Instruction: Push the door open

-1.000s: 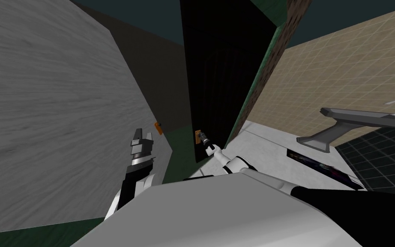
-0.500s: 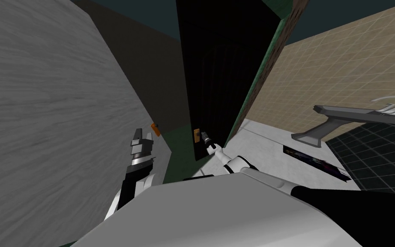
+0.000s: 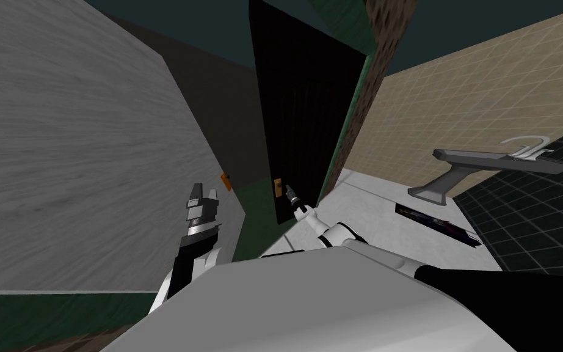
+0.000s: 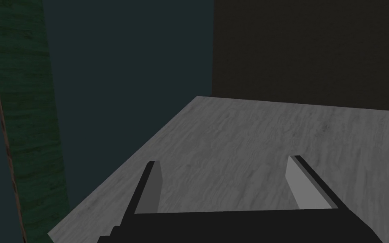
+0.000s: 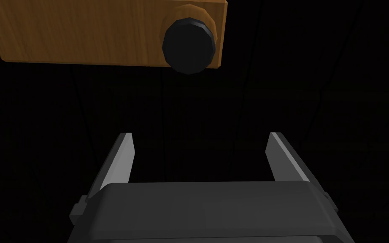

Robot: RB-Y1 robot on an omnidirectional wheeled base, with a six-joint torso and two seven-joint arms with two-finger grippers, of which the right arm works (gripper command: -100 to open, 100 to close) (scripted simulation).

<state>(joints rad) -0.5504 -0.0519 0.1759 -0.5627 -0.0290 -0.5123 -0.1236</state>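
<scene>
The door (image 3: 301,122) is a black slab straight ahead. It stands between a grey grained panel (image 3: 79,153) on the left and a green frame (image 3: 342,134) on the right. Low on the door, near its left edge, is a wooden plate (image 5: 84,33) with a black knob (image 5: 188,45).

The right claw (image 5: 200,135) is released, its fingers (image 5: 122,160) spread and facing the door's black face. The knob lies just past the fingertips, about in line with the gap between them. I cannot tell whether the tips touch the door. The white right forearm (image 3: 332,232) stretches forward and slightly left to reach it.

A strip of green floor (image 3: 253,214) runs between the door and the grey panel. A small orange fitting (image 3: 226,181) sits on the panel's right edge.

The left claw (image 3: 204,192) points forward just beside the panel, with its arm drawn in close. It is also released, with its fingers apart over the grained face.

Right of the frame, a tan tiled wall (image 3: 488,85) carries a grey sink (image 3: 488,160) with a tap (image 3: 527,145). Below them are a pale floor (image 3: 372,201), a flat dark mat (image 3: 436,221) and dark tiles (image 3: 530,214). All of these are well apart from the door.
</scene>
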